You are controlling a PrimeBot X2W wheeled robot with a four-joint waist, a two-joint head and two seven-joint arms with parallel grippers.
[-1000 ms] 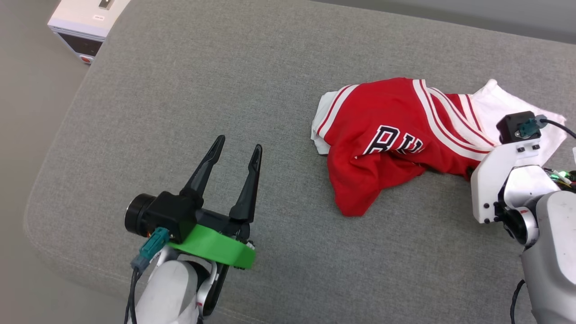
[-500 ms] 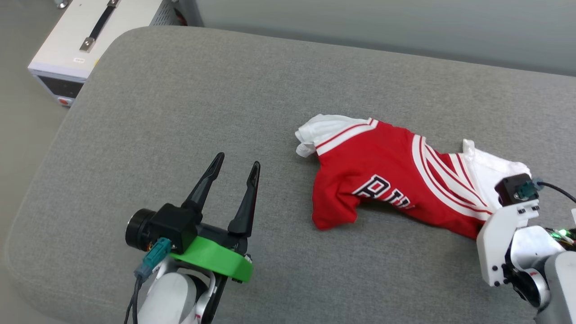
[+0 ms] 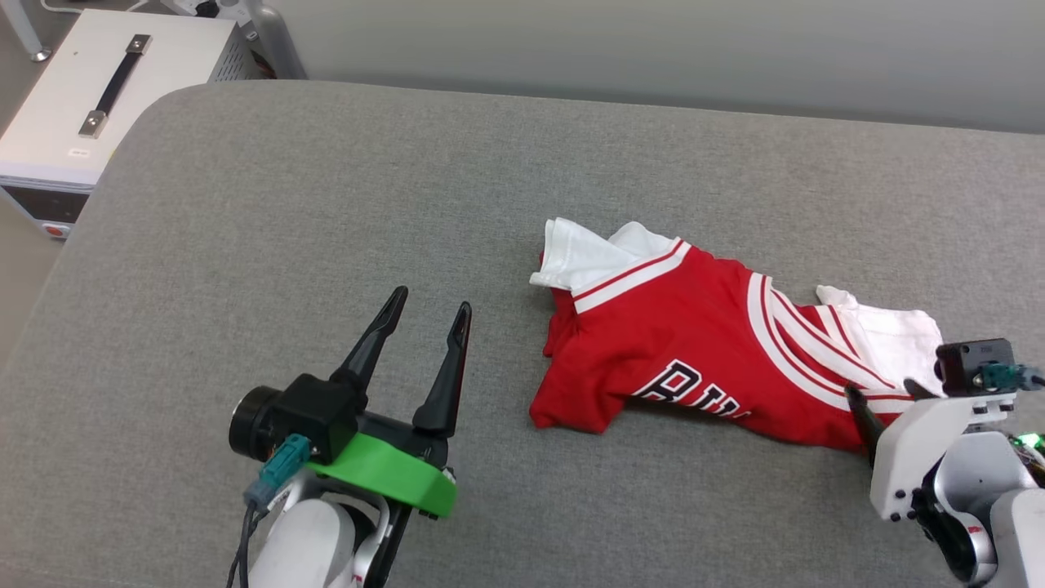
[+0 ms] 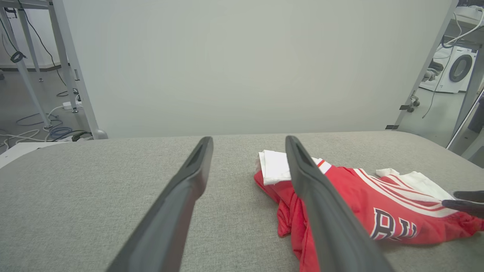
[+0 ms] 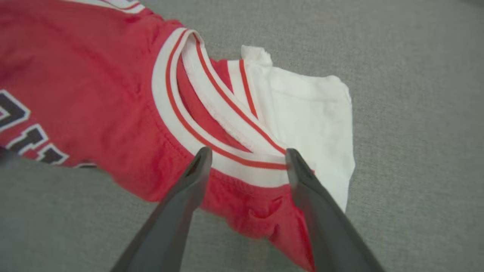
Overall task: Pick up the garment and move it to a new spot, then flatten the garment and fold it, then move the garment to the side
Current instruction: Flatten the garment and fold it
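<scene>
The garment (image 3: 694, 351) is a red jersey with white sleeves and striped trim. It lies crumpled on the grey cushion (image 3: 326, 204), with part of a black "BU" print showing. My right gripper (image 3: 883, 390) is open at its right end; in the right wrist view its fingers (image 5: 248, 151) stand apart over the garment (image 5: 94, 94), at the striped collar, gripping nothing. My left gripper (image 3: 431, 300) is open and holds nothing, hovering left of the shirt and apart from it. In the left wrist view the left gripper (image 4: 248, 139) points past the garment (image 4: 378, 204), and the right gripper's fingers (image 4: 465, 204) show at the far right.
A white box with a black handle (image 3: 82, 106) stands on the floor beyond the cushion's far-left corner. A pale wall runs behind the cushion. Metal frame legs (image 4: 75, 75) and cables are at the back left, and a washing machine (image 4: 459, 68) at the far right.
The right gripper has opened and let go of the garment's collar end. The shirt now lies more spread on the cushion. The head camera has shifted, so the whole picture has moved; the left gripper stayed open.
</scene>
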